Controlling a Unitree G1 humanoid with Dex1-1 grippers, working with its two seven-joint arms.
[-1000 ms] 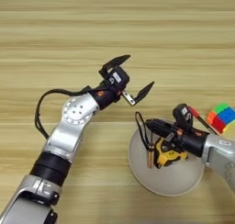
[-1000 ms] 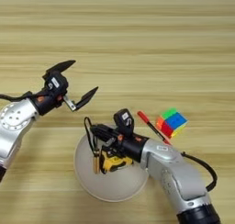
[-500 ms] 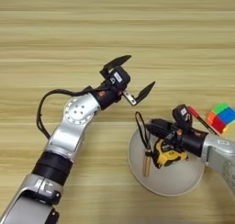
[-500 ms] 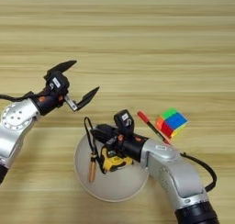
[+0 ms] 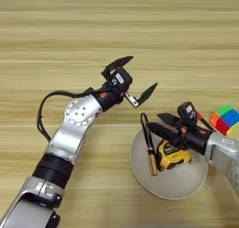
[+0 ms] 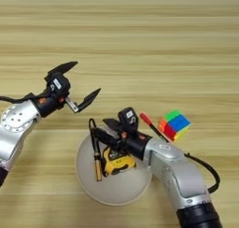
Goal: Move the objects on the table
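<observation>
Left eye view, L to R, all placed vs the bowl (image 5: 189, 187), a shallow pale dish on the table (image 5: 56, 45) near the front-right.

Left claw (image 5: 132, 76): hangs up-left of the bowl, just off its rim, fingers spread wide, holding nothing. One finger points up-right and the other right and slightly up. Looks idle, not touching any item.

Tool w/ tan wooden handle (image 5: 152, 161): lies inside the bowl along its left side, handle low, dark shaft running up to the rim. Counts as placed, by my read.

Tape measure (image 5: 172, 155): yellow-black, sits mid-bowl just right of the tool handle, touching or nearly so. Also in.

Right claw (image 5: 162, 125): reaches in from the right, over the bowl's upper-left part, directly above the tape and next to the tool's shaft top. Black fingers are about half open, pointing left; whether they touch the shaft or strap, can't tell, since the fingers and dark shaft overlap.

Red-tipped thin stick (image 6: 150, 125): on the table just outside the bowl's upper-right rim, partly behind the right arm.

Puzzle cube (image 5: 226, 120): multicolour, on bare table right of the bowl and a bit above, apart from the rim, not near either claw's tips.

Progress est.: if the bowl is the goal, 2 of 4 items are in and the cube and red-tipped stick are left. Cube sits behind the right claw's wrist side, so that arm would need to pull back and swing right to reach it; left claw is well apart from it, across the bowl.
</observation>
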